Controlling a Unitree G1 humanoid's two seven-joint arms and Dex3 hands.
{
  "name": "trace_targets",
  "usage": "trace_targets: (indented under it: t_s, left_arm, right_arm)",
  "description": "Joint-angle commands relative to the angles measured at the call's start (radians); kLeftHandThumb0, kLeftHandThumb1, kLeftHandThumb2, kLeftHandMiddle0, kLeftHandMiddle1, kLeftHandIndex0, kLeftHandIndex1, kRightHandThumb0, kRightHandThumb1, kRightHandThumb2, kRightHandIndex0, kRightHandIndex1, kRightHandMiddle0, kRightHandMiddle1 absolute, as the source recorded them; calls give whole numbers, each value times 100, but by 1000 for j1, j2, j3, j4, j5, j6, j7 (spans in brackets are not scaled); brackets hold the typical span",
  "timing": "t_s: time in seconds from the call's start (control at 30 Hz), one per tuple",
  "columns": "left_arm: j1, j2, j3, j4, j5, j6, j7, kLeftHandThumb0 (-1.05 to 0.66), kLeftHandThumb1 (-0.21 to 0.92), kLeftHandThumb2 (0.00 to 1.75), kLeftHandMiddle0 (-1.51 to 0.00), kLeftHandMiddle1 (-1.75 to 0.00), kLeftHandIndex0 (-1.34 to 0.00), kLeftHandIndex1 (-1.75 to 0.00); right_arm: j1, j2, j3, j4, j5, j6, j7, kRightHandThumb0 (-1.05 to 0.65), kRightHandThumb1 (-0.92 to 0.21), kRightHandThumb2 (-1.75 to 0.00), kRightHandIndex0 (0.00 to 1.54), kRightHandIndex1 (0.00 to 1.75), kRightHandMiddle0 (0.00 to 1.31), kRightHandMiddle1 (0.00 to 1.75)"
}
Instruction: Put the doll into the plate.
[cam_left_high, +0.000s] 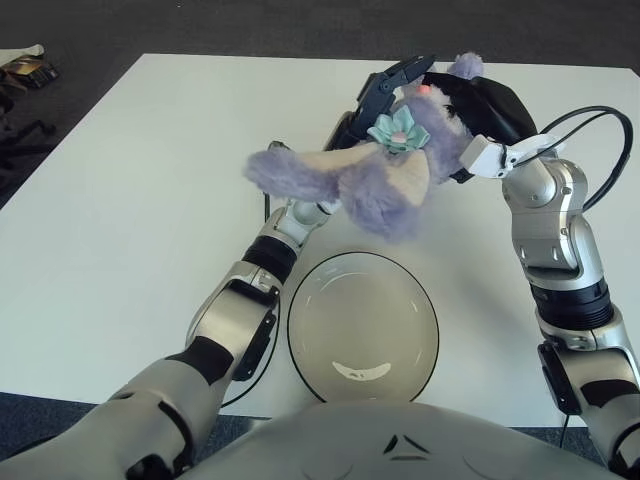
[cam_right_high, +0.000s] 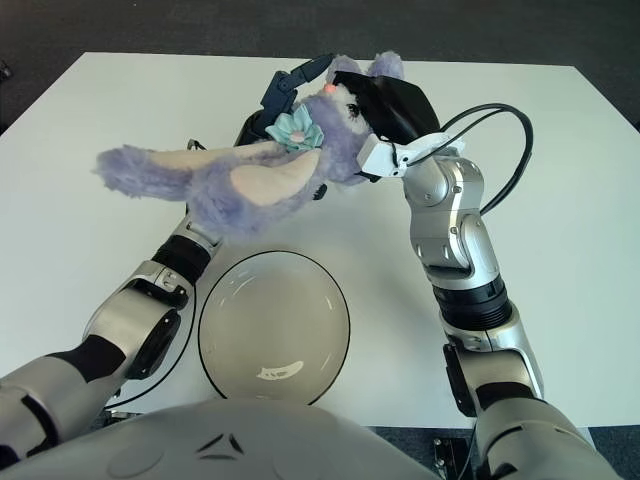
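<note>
From my station: a white table (cam_left_high: 130, 180) fills most of the frame, its top matte and evenly lit, edges running off toward the upper corners. Beyond it, dark grey carpet (cam_left_high: 250, 25) spans the top of the frame and shows again at lower left. At the upper left edge, some clutter (cam_left_high: 25, 68) on the floor (too small to identify) beside black chair legs (cam_left_high: 20, 135).
</note>
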Motion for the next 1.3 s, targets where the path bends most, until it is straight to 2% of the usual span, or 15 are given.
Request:
trace_targets:
  t_s: [0.0,0.13,0.23,0.43,0.53,0.6,0.73,0.83,0.97,1.03,1.17,1.2,1.27]
  left_arm:
    - [12,-20,-22,-46,1,22,-39,-86,62,67,-4,-70,0,-86]
    - [13,-26,-20,-71,33,23,-32,-89,67,63,-6,-76,0,-95]
    - [18,-31,-21,-93,79,30,-15,-93,71,59,-6,-82,0,-101]
    - [3,-22,-37,-91,98,38,-36,-96,73,55,-7,-88,0,-113]
    - [-10,-22,-45,-72,77,34,-54,-91,66,61,-8,-98,0,-124]
    - [-13,-27,-47,-63,57,32,-65,-86,56,71,-8,-106,0,-133]
    - [-25,-41,-55,-30,-13,28,-109,-72,40,90,-12,-146,-12,-151]
    - [-32,-45,-58,-18,-52,27,-139,-64,34,97,-15,-165,-19,-159]
    - [-37,-54,-54,-11,-88,31,-165,-56,30,103,-26,-172,-26,-167]
    - [-38,-56,-51,-11,-97,37,-174,-49,40,101,-32,-174,-45,-162]
    - [-36,-57,-42,-16,-88,47,-172,-45,42,105,-42,-174,-56,-162]
    - [-35,-56,-38,-17,-81,48,-166,-29,36,114,-48,-174,-60,-154]
    - [-29,-60,-30,-22,-65,47,-150,-15,28,124,-55,-175,-65,-150]
  right_arm:
    - [66,61,-25,-93,71,-3,-31,55,-12,-155,77,175,97,175]
    - [73,92,-41,-82,128,-24,-49,55,-13,-155,76,175,96,175]
    - [79,89,-42,-74,156,-51,-46,55,-12,-156,77,175,96,175]
    - [49,-1,-54,87,166,-197,-57,56,-11,-157,78,175,97,175]
    - [38,-20,-54,132,167,-244,-70,56,-10,-157,78,175,97,175]
    - [36,-23,-54,145,171,-259,-75,56,-11,-157,78,175,97,175]
    - [33,-26,-54,156,175,-275,-79,56,-11,-157,78,175,96,175]
    - [33,-25,-56,160,175,-281,-79,56,-11,-157,78,175,96,175]
    - [32,-25,-56,163,175,-284,-79,56,-11,-157,78,175,96,175]
    - [32,-25,-56,163,175,-285,-79,56,-11,-157,78,175,96,175]
    - [33,-26,-58,164,176,-288,-79,56,-11,-157,78,175,96,175]
    - [33,-26,-59,164,176,-288,-79,56,-11,-157,78,175,96,175]
    - [35,-27,-60,164,177,-290,-79,56,-11,-157,78,175,96,175]
